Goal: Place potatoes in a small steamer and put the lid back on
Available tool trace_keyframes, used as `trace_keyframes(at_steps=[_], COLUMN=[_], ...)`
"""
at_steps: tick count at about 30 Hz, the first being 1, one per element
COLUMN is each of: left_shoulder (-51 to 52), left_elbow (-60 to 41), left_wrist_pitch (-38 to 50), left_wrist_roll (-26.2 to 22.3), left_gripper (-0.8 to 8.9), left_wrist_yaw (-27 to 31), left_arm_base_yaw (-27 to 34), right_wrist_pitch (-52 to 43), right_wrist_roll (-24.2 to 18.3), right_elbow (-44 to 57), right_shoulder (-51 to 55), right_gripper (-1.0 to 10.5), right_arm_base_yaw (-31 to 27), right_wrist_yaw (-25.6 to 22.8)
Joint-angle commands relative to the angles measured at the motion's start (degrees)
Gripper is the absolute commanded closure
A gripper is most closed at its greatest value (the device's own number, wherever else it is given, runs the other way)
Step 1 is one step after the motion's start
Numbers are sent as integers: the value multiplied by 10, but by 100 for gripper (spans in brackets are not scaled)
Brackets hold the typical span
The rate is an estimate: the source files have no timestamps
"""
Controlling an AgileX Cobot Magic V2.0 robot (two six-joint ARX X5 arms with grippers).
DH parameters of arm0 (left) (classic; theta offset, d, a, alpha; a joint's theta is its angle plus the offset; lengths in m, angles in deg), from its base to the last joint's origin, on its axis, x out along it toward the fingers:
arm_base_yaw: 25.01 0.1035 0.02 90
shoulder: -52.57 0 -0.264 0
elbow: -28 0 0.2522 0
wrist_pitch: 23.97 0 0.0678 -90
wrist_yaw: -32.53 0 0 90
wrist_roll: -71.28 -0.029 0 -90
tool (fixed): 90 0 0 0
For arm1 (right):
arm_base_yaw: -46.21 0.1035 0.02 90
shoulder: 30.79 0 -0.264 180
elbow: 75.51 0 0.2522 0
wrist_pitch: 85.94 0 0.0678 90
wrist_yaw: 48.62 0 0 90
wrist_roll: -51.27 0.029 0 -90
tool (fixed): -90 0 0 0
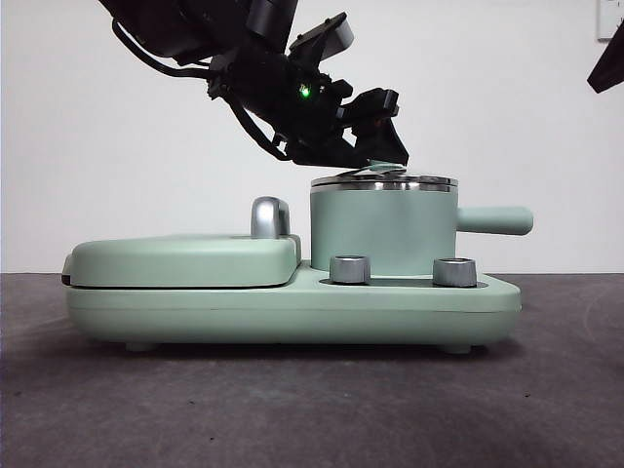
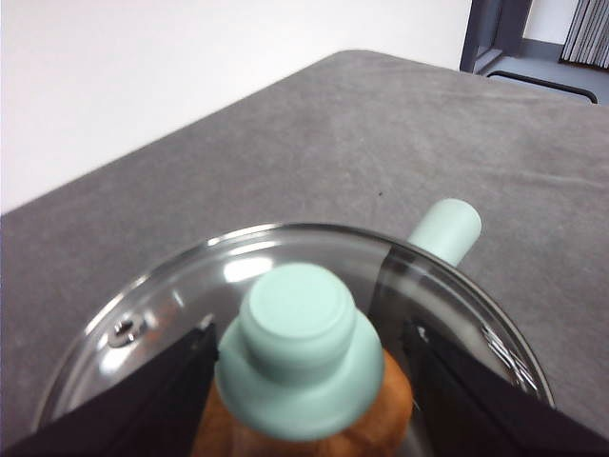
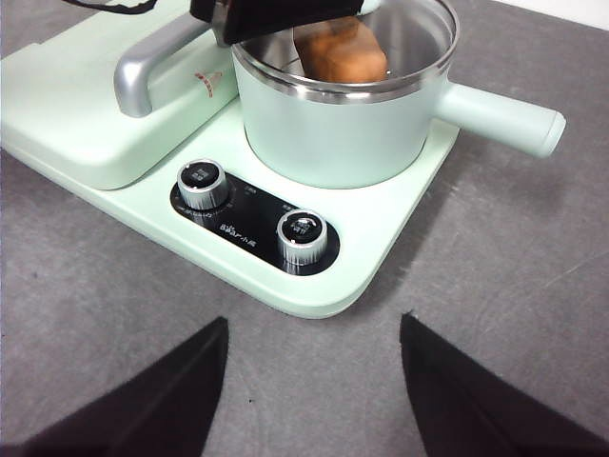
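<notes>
Glass lid (image 2: 285, 286): sits on the steamer (image 1: 382, 229), mint knob (image 2: 300, 362) between the left gripper's (image 2: 304, 381) jaws, which stand apart beside it, not clenched.
Potato (image 3: 340, 52): inside the steamer.
Right gripper (image 3: 314, 381): released, over the grey bench (image 3: 514, 314), near the cooker's dials (image 3: 301, 236).

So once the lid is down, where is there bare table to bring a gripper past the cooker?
Bare grey table lies in front of the cooker base and under the steamer's side handle. It is crowded over the steamer: the left gripper hangs at the lid, jaws either side of the knob. The right gripper hovers open over the near patch.
</notes>
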Motion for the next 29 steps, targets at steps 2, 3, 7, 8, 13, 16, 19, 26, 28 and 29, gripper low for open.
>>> trace_keyframes(at_steps=[2, 3, 7, 8, 13, 16, 19, 26, 28, 29], left_shoulder=[14, 24, 70, 82, 147, 190, 245, 426, 493, 523], left_elbow=[15, 15, 15, 15, 10, -7, -56, -245, -301, -323], left_wrist_pitch=[-29, -44, -112, -128, -222, -257, -259, -261, -266, -269], left_wrist_roll=[26, 29, 32, 32, 31, 32, 32, 69, 91, 101], left_gripper=[478, 479, 480, 480, 480, 481, 519, 537, 537, 537], left_wrist_yaw=[-3, -3, -3, -3, -8, -16, -16, -13, -12, -12], left_arm_base_yaw=[-5, -5, -2, 1, 16, 28, 37, 82, 97, 103], right_wrist_pitch=[-4, -4, -4, -4, -5, -5, -5, -5, -5, -5], right_wrist_roll=[6, 6, 6, 6, 6, 6, 6, 6, 6, 6], right_elbow=[-1, -1, -1, -1, -1, -1, -1, -1, -1, -1], right_shoulder=[-2, -2, -2, -2, -2, -2, -2, -2, -2, -2], right_gripper=[670, 670, 670, 670, 670, 670, 670, 670, 670, 670], right_arm_base_yaw=[3, 3, 3, 3, 3, 3, 3, 3, 3, 3], right_wrist_yaw=[-1, -1, -1, -1, -1, 0, 0, 0, 0, 0])
